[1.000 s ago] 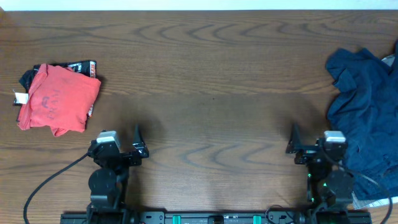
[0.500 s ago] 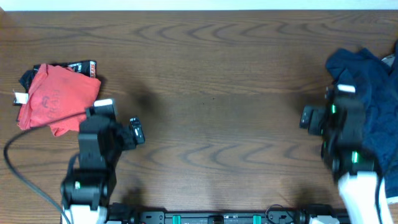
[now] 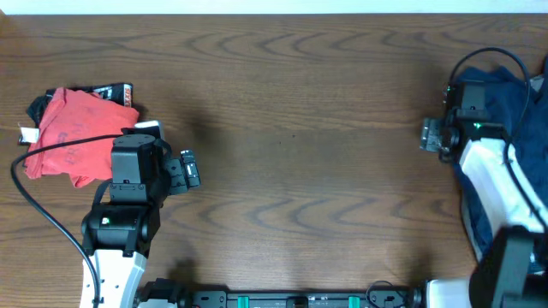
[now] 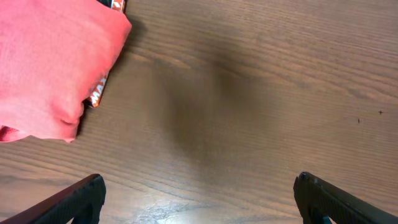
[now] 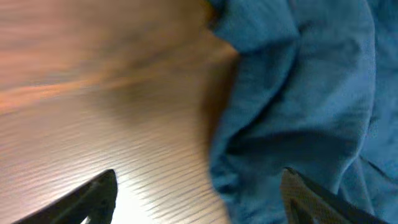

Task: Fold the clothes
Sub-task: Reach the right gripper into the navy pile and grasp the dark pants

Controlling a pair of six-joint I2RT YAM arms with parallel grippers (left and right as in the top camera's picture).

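Sprawling navy blue clothes point(image 5: 298, 93), crumpled into soft folds

No wording can be read with certainty. The black item point(image 3: 112, 90) tucked under the red garment point(image 3: 75, 137) carries red and white lettering, too small and too hidden to make out. The red garment bears a faint dark print, equally illegible.
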